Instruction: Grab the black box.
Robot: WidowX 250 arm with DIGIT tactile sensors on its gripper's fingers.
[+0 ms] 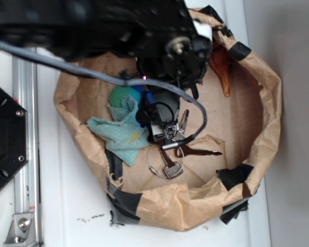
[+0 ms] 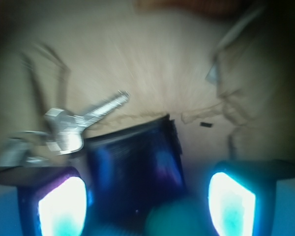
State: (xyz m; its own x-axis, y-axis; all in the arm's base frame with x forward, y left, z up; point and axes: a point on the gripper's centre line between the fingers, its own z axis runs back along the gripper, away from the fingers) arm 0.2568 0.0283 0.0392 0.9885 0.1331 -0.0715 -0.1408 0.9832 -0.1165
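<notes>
The black box (image 2: pixel 132 167) lies on the brown paper, glossy and dark blue under the light. It sits between my two lit fingers, close to the left pad (image 2: pixel 61 206), with a wider gap to the right pad. My gripper (image 2: pixel 146 204) is open around it. A blurred green ball (image 2: pixel 179 219) shows low between the fingers. In the exterior view the box (image 1: pixel 166 102) is a dark shape under the arm, and my gripper (image 1: pixel 146 106) is mostly hidden by the arm.
A bunch of keys (image 2: pixel 69 128) lies just in front of the box, on a ring (image 1: pixel 167 146). A teal cloth (image 1: pixel 118 131) and the green ball (image 1: pixel 124 95) lie to the left. The paper wall (image 1: pixel 268 113) rings everything. An orange object (image 1: pixel 222 72) leans at the back.
</notes>
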